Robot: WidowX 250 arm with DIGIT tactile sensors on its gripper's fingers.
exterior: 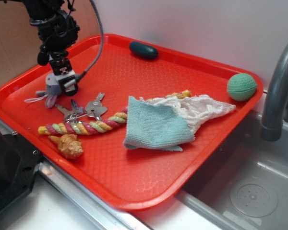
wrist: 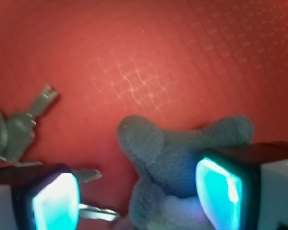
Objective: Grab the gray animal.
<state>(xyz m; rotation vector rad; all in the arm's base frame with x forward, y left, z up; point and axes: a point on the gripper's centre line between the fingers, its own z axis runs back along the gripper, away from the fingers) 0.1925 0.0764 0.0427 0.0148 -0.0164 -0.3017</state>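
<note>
The gray animal point(exterior: 50, 90) lies at the left end of the red tray point(exterior: 134, 177), mostly hidden under my gripper point(exterior: 63, 86); its thin white string loop point(exterior: 33, 99) trails to the left. In the wrist view the plush gray animal point(wrist: 168, 153) lies between the two glowing pads point(wrist: 55, 201). It sits close against the right-hand pad, and a gap of red tray shows on its left side. My gripper point(wrist: 139, 199) is down at tray level and open around the toy.
A bunch of keys point(exterior: 89, 110) lies just right of the gripper, and a key blade point(wrist: 19, 129) reaches under the left pad. A braided rope point(exterior: 86, 127), tan seashell point(exterior: 69, 146), teal cloth point(exterior: 156, 124), green ball point(exterior: 241, 86) and dark oval point(exterior: 144, 50) share the tray. A faucet point(exterior: 278, 91) stands to the right.
</note>
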